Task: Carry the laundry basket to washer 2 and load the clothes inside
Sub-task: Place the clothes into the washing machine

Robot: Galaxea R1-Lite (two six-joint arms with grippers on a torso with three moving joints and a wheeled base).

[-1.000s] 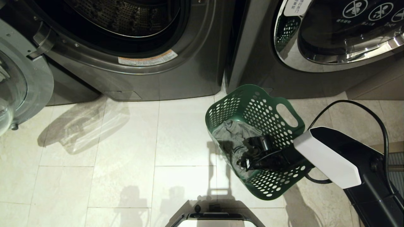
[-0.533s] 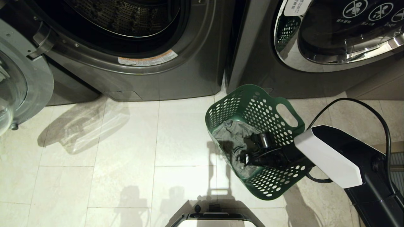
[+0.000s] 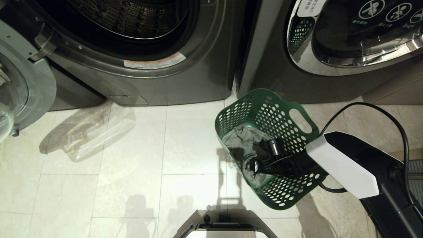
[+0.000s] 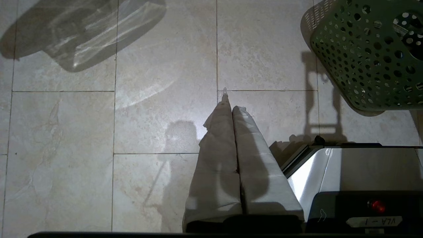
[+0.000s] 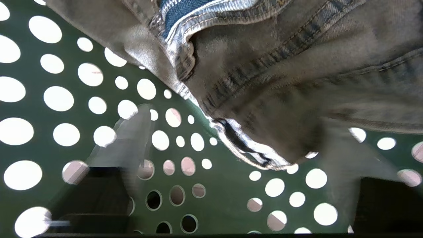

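Observation:
The green perforated laundry basket (image 3: pixel 264 112) stands on the tiled floor between two washers. Grey-blue denim clothes (image 3: pixel 238 143) lie in its bottom. My right arm reaches into the basket from the right, and the right gripper (image 3: pixel 253 162) is low over the clothes. In the right wrist view its fingers (image 5: pixel 132 135) stand wide apart, open, with a hemmed corner of the denim (image 5: pixel 264 99) hanging between them against the basket wall (image 5: pixel 205 198). The left gripper (image 4: pixel 229 99) is shut and empty, parked pointing at the floor. No washer number shows.
The left washer's drum (image 3: pixel 132 29) is open, its round door (image 3: pixel 19 82) swung out to the far left. The right washer's glass door (image 3: pixel 357 33) is shut, just behind the basket. My base (image 3: pixel 224 228) is at the near edge. A black cable (image 3: pixel 380 112) loops over the right arm.
My right gripper has shifted slightly inside the basket over the clothes, with a small turn of the wrist. Basket, washers and left arm have stayed put.

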